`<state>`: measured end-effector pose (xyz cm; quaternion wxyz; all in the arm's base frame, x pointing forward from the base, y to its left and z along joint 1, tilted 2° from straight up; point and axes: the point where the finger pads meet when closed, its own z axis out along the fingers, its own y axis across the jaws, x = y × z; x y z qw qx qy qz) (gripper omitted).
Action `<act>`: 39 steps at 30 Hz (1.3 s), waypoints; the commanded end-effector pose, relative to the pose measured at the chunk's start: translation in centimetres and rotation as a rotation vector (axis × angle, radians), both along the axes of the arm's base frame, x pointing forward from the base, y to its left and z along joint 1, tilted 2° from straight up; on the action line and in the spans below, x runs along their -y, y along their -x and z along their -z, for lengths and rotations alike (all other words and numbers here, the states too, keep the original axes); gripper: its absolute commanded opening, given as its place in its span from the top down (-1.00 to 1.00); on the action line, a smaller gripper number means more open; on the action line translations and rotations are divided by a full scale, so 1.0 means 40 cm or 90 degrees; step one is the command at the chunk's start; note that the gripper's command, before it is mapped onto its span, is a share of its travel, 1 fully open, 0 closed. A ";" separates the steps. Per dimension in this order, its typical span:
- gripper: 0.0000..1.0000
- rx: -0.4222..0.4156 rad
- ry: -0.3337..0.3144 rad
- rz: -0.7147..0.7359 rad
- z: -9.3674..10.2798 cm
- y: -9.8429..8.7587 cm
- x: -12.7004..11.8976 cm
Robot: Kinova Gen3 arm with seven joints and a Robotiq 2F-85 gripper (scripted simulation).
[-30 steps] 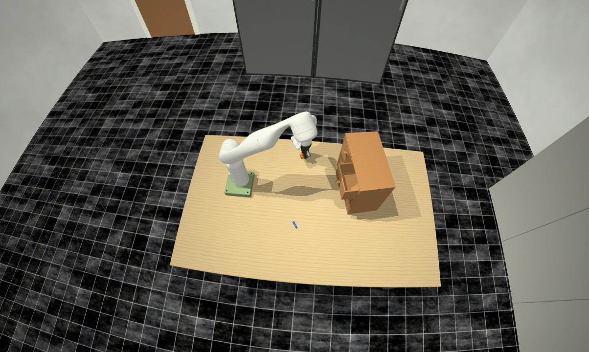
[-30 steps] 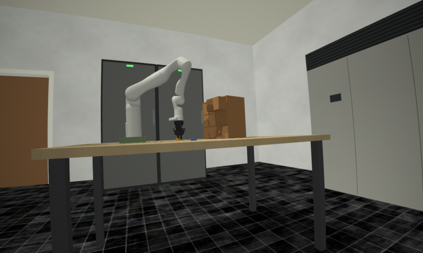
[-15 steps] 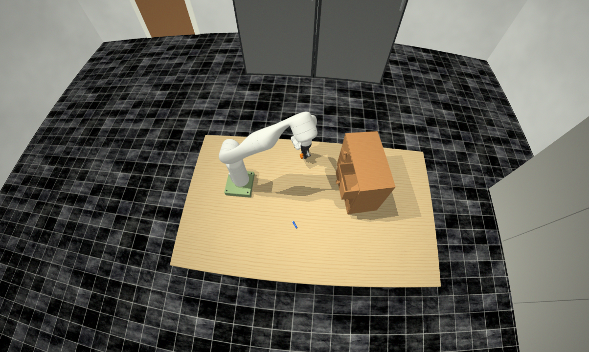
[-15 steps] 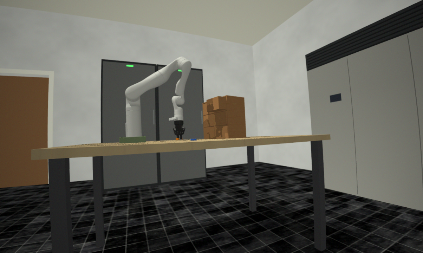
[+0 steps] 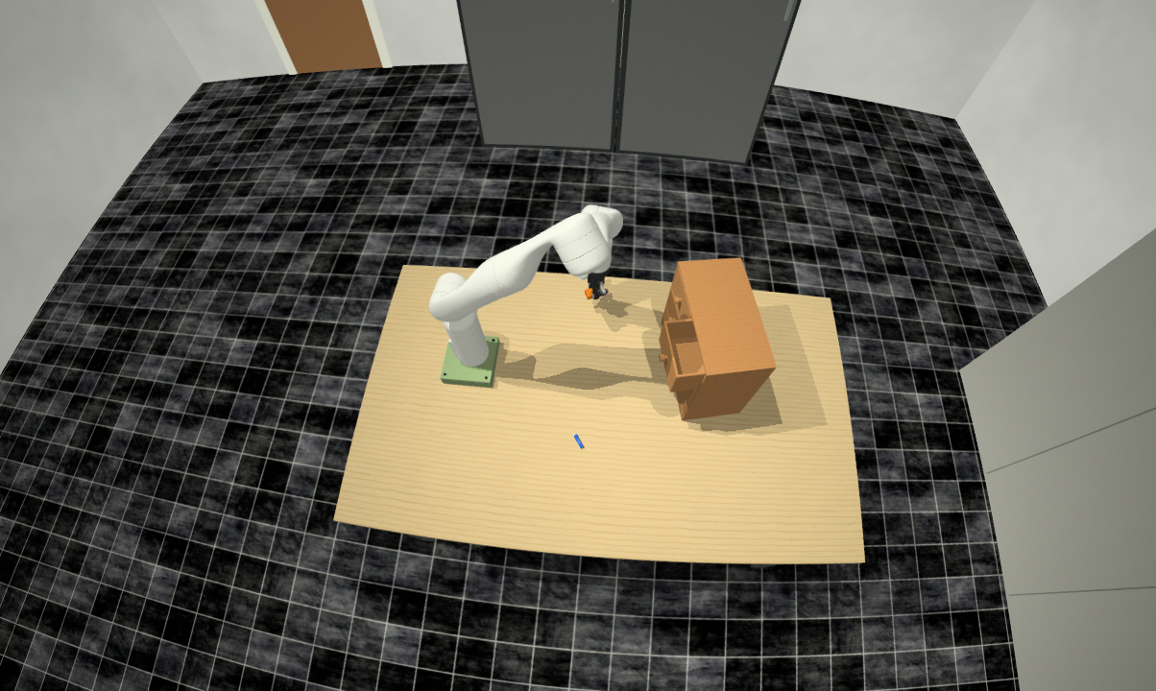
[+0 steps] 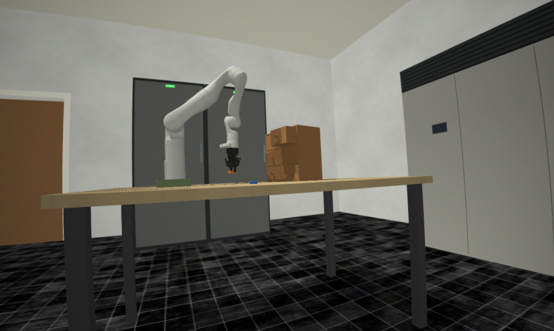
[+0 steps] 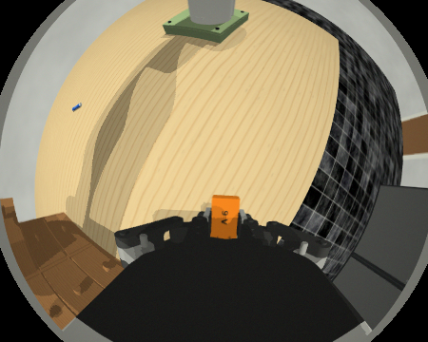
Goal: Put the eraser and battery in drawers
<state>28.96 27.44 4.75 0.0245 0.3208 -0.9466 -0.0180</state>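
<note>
- Currently the nine-volt battery (image 5: 589,294) (image 6: 229,172) (image 7: 224,216), an orange block with dark lettering on its face, is off the table, held between the fingertips in front of the chest.
- The gripper (image 5: 597,295) (image 6: 232,169) (image 7: 224,217) points down and is partly closed, its fingers pressed against the battery's two sides.
- Below it lies the pale wooden table (image 5: 521,498) (image 6: 250,195) (image 7: 233,119), with the battery a little above its surface.
- The small brown chest (image 5: 728,318) (image 6: 309,152) (image 7: 56,263) stands upright on the table, well apart from the arm's base.
- Its top-row right drawer (image 5: 671,365) (image 6: 285,135) is pulled partway out, so the top view looks down into the tray.
- A small blue item (image 5: 578,441) (image 6: 253,182) (image 7: 76,107) lies on the table, well apart from both chest and gripper; it is too small to tell whether it is the eraser.
- The white arm (image 5: 513,266) (image 6: 196,102) (image 7: 211,9) rises from a green base plate (image 5: 453,375) (image 6: 161,183) (image 7: 176,29), arching over to the battery.
- Behind the table stands a dark grey cabinet (image 5: 547,77) (image 7: 395,228) with two doors.
</note>
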 end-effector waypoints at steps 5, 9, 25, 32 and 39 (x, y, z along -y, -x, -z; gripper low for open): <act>0.55 0.019 -0.005 0.011 -0.081 -0.035 0.006; 0.55 0.019 -0.005 0.011 -0.095 -0.035 0.006; 0.55 0.019 -0.004 0.030 -0.092 -0.093 0.072; 0.55 0.019 -0.003 0.061 -0.087 -0.175 0.187; 0.55 0.019 -0.002 0.079 -0.084 -0.216 0.264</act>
